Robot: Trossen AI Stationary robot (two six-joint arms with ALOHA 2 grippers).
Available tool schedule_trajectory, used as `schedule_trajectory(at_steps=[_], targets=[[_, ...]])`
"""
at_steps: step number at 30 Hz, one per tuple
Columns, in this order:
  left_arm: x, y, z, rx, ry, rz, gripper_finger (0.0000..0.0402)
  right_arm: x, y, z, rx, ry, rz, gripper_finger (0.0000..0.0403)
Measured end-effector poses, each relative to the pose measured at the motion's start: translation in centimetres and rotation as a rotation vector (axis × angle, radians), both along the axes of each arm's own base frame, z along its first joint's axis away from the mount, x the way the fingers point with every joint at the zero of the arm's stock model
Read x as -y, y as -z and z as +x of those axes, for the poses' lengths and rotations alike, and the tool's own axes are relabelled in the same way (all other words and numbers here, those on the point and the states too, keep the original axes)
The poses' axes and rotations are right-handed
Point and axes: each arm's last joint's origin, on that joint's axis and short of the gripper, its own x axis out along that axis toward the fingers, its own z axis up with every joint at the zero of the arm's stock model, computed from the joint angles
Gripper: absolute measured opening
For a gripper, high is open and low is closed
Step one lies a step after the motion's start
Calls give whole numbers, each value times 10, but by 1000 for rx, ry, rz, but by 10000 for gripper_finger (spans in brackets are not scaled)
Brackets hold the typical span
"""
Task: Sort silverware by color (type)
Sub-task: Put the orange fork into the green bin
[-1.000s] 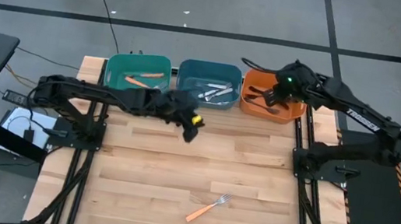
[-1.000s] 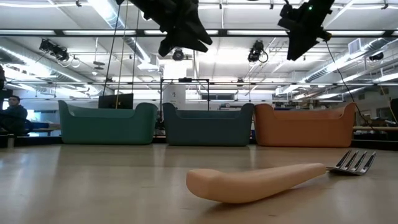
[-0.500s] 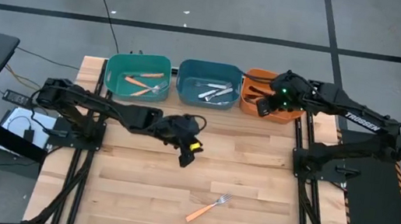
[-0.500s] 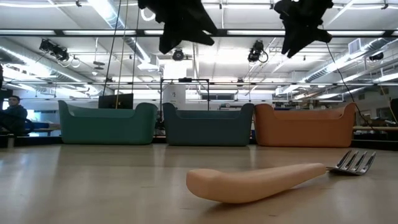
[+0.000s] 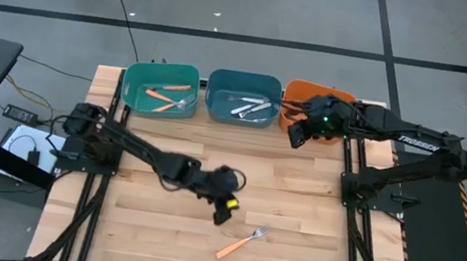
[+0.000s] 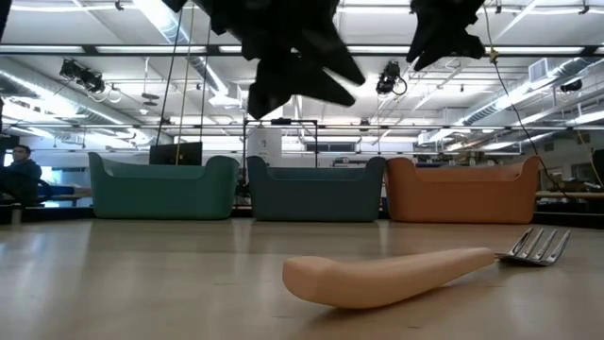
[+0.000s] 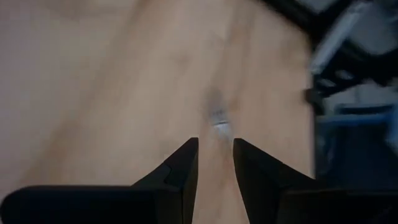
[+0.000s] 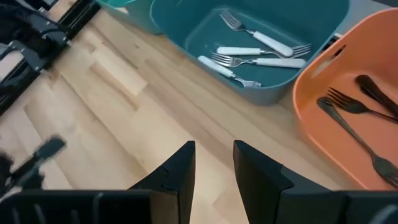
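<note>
One orange-handled fork (image 5: 242, 241) lies on the worktop (image 5: 157, 220) — near the front edge. The left gripper (image 5: 222, 209) hangs just beside it, fingers slightly parted, empty. The right gripper (image 5: 295, 135) — also parted, empty — hovers beside the orange bin (image 5: 294, 91).

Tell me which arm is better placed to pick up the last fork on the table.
Left. Its end effector hovers open close to the orange-handled fork, while the right end effector is beside the bins.
</note>
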Motion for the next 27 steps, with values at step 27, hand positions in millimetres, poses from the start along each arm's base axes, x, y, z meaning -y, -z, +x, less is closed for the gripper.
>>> schedule_trajectory(at_steps=[27], targets=[[71, 58, 8, 0, 41, -180, 110, -36, 1, 10, 43, -237, 190, 116]])
